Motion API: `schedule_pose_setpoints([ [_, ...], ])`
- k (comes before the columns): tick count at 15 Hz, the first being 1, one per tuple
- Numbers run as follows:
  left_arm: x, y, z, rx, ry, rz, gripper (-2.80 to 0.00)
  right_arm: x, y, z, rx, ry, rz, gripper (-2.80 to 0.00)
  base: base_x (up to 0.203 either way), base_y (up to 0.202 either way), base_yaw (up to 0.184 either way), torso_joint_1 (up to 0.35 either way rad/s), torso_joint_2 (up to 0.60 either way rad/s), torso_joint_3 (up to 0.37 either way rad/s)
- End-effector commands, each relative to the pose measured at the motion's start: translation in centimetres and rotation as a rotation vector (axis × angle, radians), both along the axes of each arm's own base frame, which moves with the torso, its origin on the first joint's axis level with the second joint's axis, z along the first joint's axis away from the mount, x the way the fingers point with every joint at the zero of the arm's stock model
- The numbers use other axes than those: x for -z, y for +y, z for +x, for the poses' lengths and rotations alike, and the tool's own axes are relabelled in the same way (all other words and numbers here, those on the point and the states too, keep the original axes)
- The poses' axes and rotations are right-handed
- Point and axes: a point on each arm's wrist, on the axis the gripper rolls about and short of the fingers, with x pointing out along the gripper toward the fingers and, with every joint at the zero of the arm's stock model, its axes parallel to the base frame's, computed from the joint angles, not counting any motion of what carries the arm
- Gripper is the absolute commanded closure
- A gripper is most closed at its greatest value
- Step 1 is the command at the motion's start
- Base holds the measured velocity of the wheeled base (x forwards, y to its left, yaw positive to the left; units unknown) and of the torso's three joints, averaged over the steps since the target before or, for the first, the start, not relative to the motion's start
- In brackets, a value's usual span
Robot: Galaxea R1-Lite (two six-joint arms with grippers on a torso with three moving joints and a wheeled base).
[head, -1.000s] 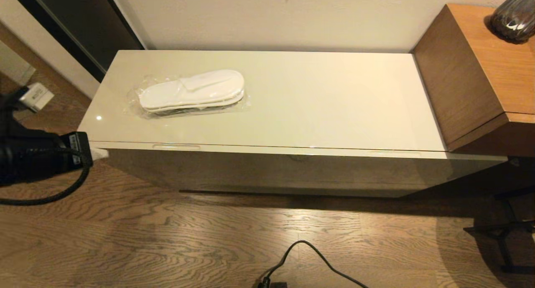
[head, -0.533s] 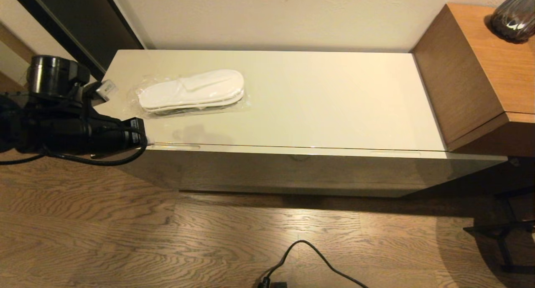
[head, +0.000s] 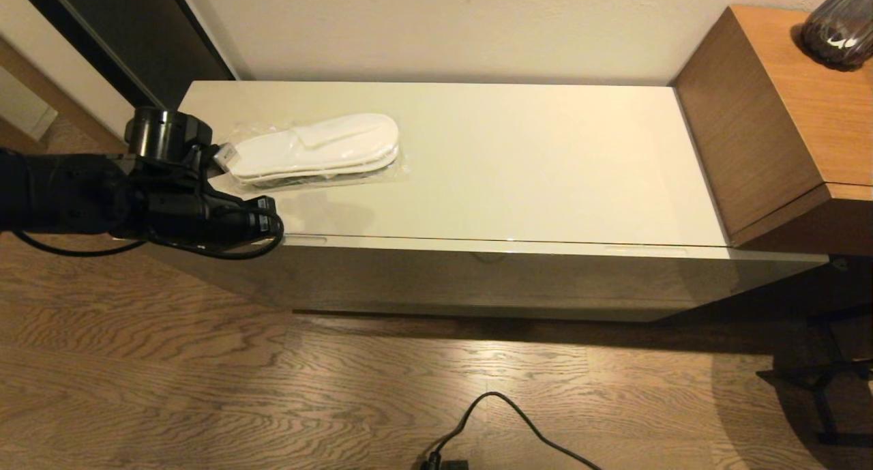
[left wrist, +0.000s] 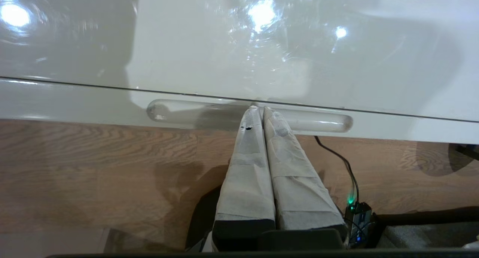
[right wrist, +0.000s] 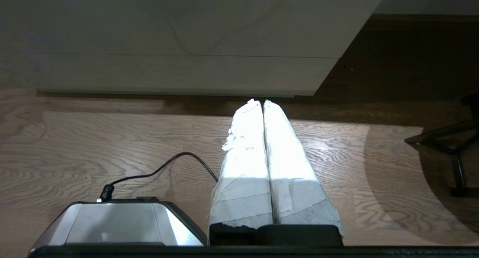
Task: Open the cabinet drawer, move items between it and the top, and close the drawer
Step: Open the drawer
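Head view has the wrapped slippers (head: 315,148) lying flat on the top (head: 518,163) of the cream cabinet, toward its left end. Their long axis runs along the cabinet's length, pretty much left to right, with the rounded toe end pointing right and slightly toward the wall. The clear plastic wrap spreads out a bit around them. Only the slippers are on the top.

The cabinet drawer (head: 477,272) is shut, front flush under the top's edge, so nothing of its inside shows. It runs the whole width of the cabinet, with one slim slot handle (left wrist: 249,115) near the left and another near the right.

The left tool (left wrist: 257,109) is at that left slot, just in front of the slippers. In the left wrist view its taped fingers (left wrist: 278,153) are pressed together with nothing between them, tips right at the slot's upper edge.

The right tool (right wrist: 258,101) hangs low over the wood floor (right wrist: 112,145) in front of the cabinet, fingers also clenched together and holding nothing.
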Motion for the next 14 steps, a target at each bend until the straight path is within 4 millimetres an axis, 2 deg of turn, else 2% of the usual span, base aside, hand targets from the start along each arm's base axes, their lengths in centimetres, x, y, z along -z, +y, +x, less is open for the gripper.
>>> schedule_pose_setpoints([
  [1,0.6,-0.1,0.6,0.0,0.018,-0.003,0.0,0.0,0.0,0.0,0.0,0.0,-0.001,0.0,0.0,0.0,0.0,0.0,0.0,0.0],
  [7,1.6,-0.1,1.4,-0.004,0.045,-0.002,0.0,0.0,0.0,0.0,0.0,0.001,-0.001,0.0,0.0,0.0,0.0,0.0,0.0,0.0],
  [11,2.6,-0.2,0.8,0.005,0.099,0.002,0.0,0.0,0.0,0.0,0.0,0.001,-0.001,0.0,0.0,0.0,0.0,0.0,0.0,0.0],
  [14,5.2,-0.3,-0.4,0.017,0.205,0.005,0.0,0.0,0.0,0.0,0.0,0.001,-0.001,0.0,0.0,0.0,0.0,0.0,0.0,0.0],
])
